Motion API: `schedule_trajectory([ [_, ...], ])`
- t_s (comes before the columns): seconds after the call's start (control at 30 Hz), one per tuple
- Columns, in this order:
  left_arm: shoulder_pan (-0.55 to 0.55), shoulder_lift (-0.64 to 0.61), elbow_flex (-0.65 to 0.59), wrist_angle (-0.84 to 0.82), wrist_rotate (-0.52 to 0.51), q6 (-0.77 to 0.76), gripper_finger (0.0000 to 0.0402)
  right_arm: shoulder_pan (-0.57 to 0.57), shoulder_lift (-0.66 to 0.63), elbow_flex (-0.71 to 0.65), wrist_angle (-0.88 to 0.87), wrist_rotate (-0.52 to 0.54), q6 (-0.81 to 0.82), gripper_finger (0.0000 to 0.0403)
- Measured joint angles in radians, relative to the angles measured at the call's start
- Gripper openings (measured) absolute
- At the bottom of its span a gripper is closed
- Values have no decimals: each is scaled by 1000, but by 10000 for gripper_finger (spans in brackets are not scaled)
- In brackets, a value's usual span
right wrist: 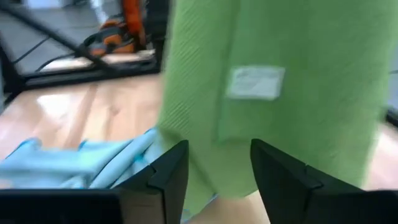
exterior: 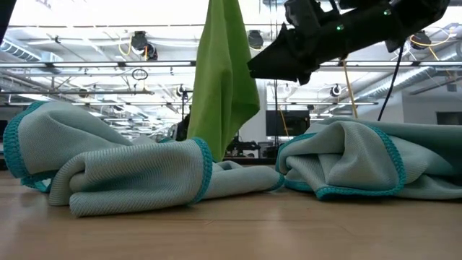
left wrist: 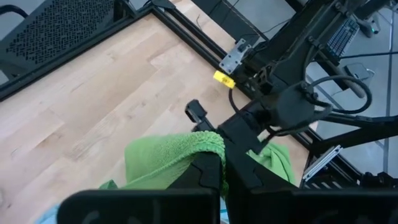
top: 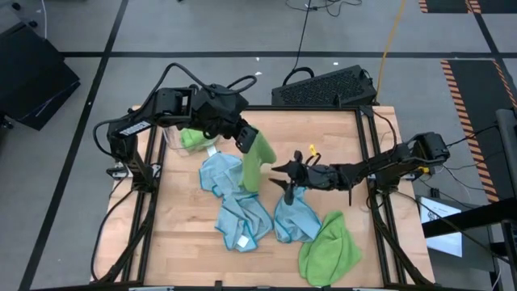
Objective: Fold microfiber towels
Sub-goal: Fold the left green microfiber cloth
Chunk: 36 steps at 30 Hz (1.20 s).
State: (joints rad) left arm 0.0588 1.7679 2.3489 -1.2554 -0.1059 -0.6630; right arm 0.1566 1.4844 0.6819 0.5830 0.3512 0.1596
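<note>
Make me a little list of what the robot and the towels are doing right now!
Lifted towel: a lime green towel hangs above the table, its white tag showing.
Left claw: shut on the green towel's top edge.
Right claw: open, fingers pointing at the hanging towel's lower part, not yet pinching it.
Blue towels: crumpled on the wooden table.
Other green towels: one bunched near the front right, one behind the left arm.
Folding: none look folded.

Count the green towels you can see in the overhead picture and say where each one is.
3. One hanging green towel is pinched in the left gripper mid-table; one crumpled green towel lies at the near right; one green towel in the bin at far left. Others may be hidden.
</note>
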Motion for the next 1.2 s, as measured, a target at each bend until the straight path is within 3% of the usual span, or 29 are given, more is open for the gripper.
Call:
schedule_trajectory([
  [0.3, 4, 0, 0, 2, 0, 7, 5, -50, 102, 7, 50, -40, 8, 159],
  [0.7, 4, 0, 0, 39, -8, 7, 5, -72, 314, 180, 66, -173, -34, 159],
  [1.2, 2, 0, 0, 29, -9, 27, 5, -100, 287, 192, 119, -170, -39, 159],
])
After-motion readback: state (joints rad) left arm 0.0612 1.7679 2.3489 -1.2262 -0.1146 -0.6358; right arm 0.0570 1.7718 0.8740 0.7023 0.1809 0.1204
